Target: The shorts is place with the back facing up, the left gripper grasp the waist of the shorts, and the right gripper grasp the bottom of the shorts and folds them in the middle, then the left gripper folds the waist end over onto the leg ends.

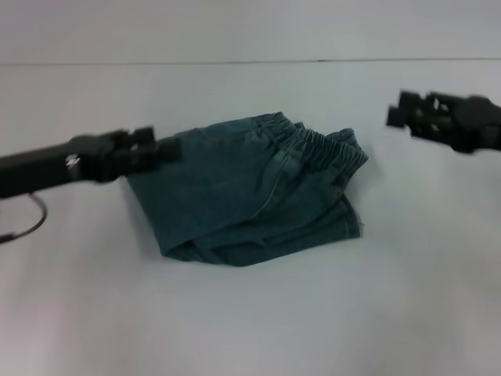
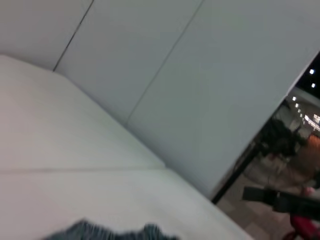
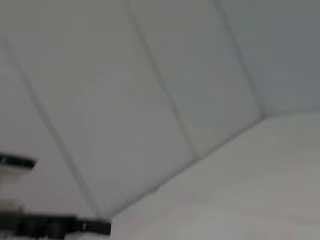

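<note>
The blue denim shorts point(image 1: 243, 196) lie folded into a compact bundle in the middle of the white table. The ruffled waist point(image 1: 317, 145) is on top along the bundle's far right edge. My left gripper point(image 1: 166, 149) hovers at the bundle's far left corner, well above the cloth, holding nothing that I can see. My right gripper point(image 1: 399, 116) hangs in the air to the right of the shorts, well apart from them. The left wrist view shows only a sliver of the shorts point(image 2: 115, 232) and the right gripper point(image 2: 262, 194) farther off.
The white table point(image 1: 250, 321) stretches around the shorts on every side, with a seam line point(image 1: 235, 62) along its back. A thin dark cable point(image 1: 31, 223) loops under the left arm. White wall panels point(image 3: 150, 90) stand behind the table.
</note>
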You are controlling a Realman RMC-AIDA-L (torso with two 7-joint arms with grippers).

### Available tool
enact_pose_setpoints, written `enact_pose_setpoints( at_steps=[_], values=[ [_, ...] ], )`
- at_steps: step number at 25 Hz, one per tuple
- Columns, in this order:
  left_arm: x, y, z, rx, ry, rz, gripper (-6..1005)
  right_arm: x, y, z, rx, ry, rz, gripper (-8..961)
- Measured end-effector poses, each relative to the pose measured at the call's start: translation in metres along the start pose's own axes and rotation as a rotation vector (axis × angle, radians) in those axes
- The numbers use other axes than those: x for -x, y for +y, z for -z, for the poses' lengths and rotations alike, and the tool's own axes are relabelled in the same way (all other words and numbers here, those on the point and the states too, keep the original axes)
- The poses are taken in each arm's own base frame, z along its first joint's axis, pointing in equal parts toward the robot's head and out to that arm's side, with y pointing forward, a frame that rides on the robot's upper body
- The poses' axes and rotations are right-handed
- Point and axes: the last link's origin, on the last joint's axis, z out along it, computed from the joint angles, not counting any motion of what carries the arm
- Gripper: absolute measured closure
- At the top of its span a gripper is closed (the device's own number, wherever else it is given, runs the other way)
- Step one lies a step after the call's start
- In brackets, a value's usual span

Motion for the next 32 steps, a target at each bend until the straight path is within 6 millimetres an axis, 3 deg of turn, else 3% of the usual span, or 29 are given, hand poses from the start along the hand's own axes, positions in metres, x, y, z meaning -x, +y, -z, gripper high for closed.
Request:
enact_pose_setpoints(
  at_steps=[6, 15, 32],
  values=[
    [0.021, 0.000, 0.031, -0.024, -0.044, 0.018, 48, -0.015, 0.007, 0.034, 0.014, 0.113, -0.037, 359],
    [0.028, 0.001, 0.027, -0.011, -0.077, 0.029, 50, -0.034, 0.011, 0.036, 0.020, 0.214, -0.068, 8],
    [0.034, 0.008, 0.025, 0.029, -0.092, 0.047, 50, -0.042, 0.011, 0.036, 0.007, 0.228, -0.079, 12]
  ],
)
